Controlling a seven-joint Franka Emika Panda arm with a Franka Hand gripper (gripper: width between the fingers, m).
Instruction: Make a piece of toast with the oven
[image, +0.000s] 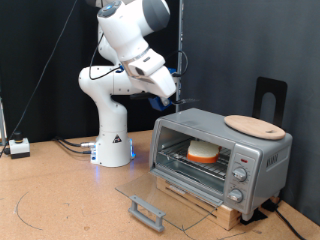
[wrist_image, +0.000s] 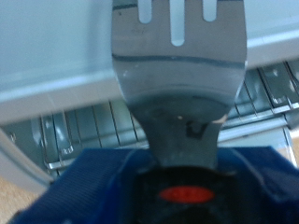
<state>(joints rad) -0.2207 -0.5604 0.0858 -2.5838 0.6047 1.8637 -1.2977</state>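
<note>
1. The oven (image: 220, 158) stands on the table (image: 60, 200) at about 4 o'clock in the exterior view, raised on a wooden base, with its glass door (image: 160, 195) dropped flat open toward 7 o'clock.
2. The piece of toast (image: 203, 151) lies on the wire rack inside the oven, pale on top with an orange-brown edge.
3. A round wooden board (image: 254, 125) rests on the oven's roof.
4. The tool (image: 171, 98) hangs above the oven's rear corner, at about 11 o'clock from the toast and apart from it.
5. In the wrist view, the tool pinches a metal spatula (wrist_image: 177, 75) whose slotted blade points over the oven's top edge (wrist_image: 56, 56); the rack bars (wrist_image: 89, 126) show below.
6. The white arm (image: 125, 50) rises from its base at 9 o'clock of the oven.
</note>
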